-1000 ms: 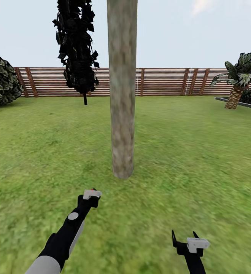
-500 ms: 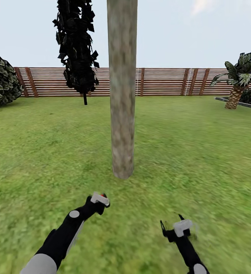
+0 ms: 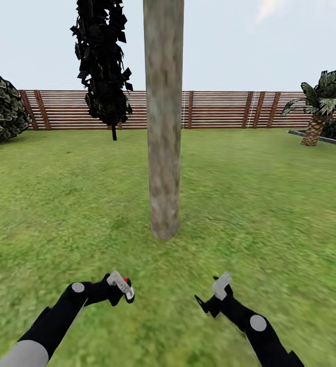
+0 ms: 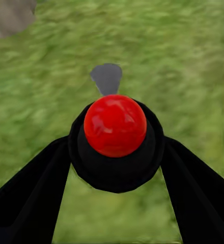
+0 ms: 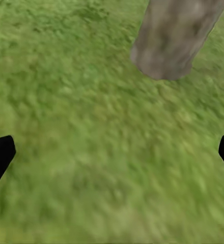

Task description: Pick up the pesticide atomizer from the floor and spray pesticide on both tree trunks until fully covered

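Holding the atomizer (image 4: 115,133) clamped in my left gripper (image 3: 121,285), I see the tree trunk (image 3: 163,122) upright at twelve o'clock. My right gripper (image 3: 214,298) hangs spread and empty; both sit about equally near.

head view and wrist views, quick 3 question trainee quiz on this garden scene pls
1. True or false: the tree trunk stands ahead of the robot, between its two arms.
2. Which gripper is clamped on the red-topped atomizer? A) left gripper B) right gripper
3. Fill in: behind the lawn runs a brown slatted ____.

Key: 1 true; 2 A; 3 fence
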Controlling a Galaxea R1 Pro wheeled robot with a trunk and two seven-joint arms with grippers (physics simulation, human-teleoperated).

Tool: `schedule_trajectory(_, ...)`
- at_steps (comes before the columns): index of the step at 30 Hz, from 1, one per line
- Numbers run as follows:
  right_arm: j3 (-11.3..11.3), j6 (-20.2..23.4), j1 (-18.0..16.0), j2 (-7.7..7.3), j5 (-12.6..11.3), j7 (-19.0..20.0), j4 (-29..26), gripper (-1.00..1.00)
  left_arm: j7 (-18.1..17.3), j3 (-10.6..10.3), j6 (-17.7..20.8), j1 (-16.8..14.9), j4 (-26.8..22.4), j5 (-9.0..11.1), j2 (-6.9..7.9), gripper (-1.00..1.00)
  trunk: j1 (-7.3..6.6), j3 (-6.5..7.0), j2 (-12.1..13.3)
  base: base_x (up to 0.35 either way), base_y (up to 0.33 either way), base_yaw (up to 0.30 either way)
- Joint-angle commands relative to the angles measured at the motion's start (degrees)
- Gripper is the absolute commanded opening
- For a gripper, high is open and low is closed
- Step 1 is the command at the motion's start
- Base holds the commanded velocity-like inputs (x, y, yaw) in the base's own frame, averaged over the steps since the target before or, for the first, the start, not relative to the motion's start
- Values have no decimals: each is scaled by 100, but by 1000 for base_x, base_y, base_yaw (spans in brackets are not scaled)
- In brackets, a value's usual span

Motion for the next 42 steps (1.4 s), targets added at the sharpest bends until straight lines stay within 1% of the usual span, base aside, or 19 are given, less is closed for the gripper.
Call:
schedule_trajectory(1, 7, 244, -59, 0, 9, 234, -185, 100, -126, 4, 2, -14, -1, -39, 5, -100, 0, -1, 0, 0, 0, 0)
schedule_trajectory(2, 16, 501, -128, 1, 10, 478, -329, 100, -234, 5, 3, -23, 0, -84, 7, -100, 0, -1, 0, 0, 0, 0)
schedule_trajectory(3, 20, 631, -165, 1, 10, 609, -393, 100, -285, 5, 4, -26, 0, -110, 8, -100, 0, -1, 0, 0, 0, 0)
schedule_trajectory(5, 27, 1068, -325, 5, 11, 1165, -578, 100, -497, 6, 13, -30, -1, -229, 5, -100, 0, -1, 0, 0, 0, 0)
schedule_trajectory(6, 28, 1149, -368, 6, 11, 1303, -608, 100, -555, 6, 15, -30, -1, -263, 5, -100, 0, -1, 0, 0, 0, 0)
schedule_trajectory(8, 33, 1350, -561, 18, 11, 1792, -675, 100, -828, 8, 20, -30, -1, -414, 4, -100, 0, -1, 0, 0, 0, 0)
schedule_trajectory(9, 35, 1379, -610, 22, 11, 1896, -684, 100, -903, 9, 22, -32, -1, -456, 4, -100, 0, -1, 0, 0, 0, 0)
schedule_trajectory(10, 37, 1420, -703, 30, 11, 2078, -697, 100, -1045, 12, 44, -35, -1, -546, 2, -100, 0, -1, 0, 0, 0, 0)
schedule_trajectory(13, -61, 1410, -705, 128, -90, 2029, -680, 100, -942, 53, 44, -42, -67, -439, -97, -100, 0, -1, 0, 0, 0, 0)
schedule_trajectory(14, -93, 1410, -705, 160, -97, 2029, -680, 100, -942, 53, 44, -42, -67, -405, -100, -100, 0, -1, 0, 0, 0, 0)
schedule_trajectory(16, -157, 1405, -700, 220, -102, 2020, -691, 100, -961, 52, 49, -41, -65, -399, -94, -100, 0, -1, 0, 0, 0, 0)
schedule_trajectory(17, -160, 1401, -696, 242, -107, 2017, -695, 100, -990, 51, 54, -44, -59, -369, -124, -100, 0, -1, 0, 0, 0, 0)
schedule_trajectory(21, -154, 1402, -693, 276, -107, 2008, -703, 100, -1046, 44, 55, -50, -37, -240, -173, -100, 0, -1, 0, 0, 0, 0)
schedule_trajectory(25, -155, 1414, -692, 316, -97, 1987, -697, 100, -1084, 31, 63, -143, 24, -127, -194, -100, 0, -1, 0, 0, 0, 0)
schedule_trajectory(28, -144, 1426, -695, 324, -99, 2011, -698, 100, -1142, 15, 110, -240, 44, -118, -203, -100, 0, -1, 0, 0, 0, 0)
schedule_trajectory(31, -117, 1439, -744, 329, -86, 2034, -695, 100, -1226, 2, 130, -329, 43, -151, -206, -100, 0, -1, 0, 0, 0, 0)
schedule_trajectory(35, 13, 1507, -873, 313, -49, 2164, -623, 100, -1338, -1, 129, -459, 43, -169, -179, -100, 0, -1, 0, 0, 0, 0)
schedule_trajectory(39, 141, 1635, -1001, 288, 56, 2292, -550, 100, -1449, -15, 126, -532, 38, -181, -196, -100, 0, -1, 0, 0, 0, 0)
schedule_trajectory(42, 237, 1732, -1098, 288, 151, 2388, -538, 100, -1533, -19, 126, -558, 20, -256, -213, -100, 0, -1, 0, 0, 0, 0)
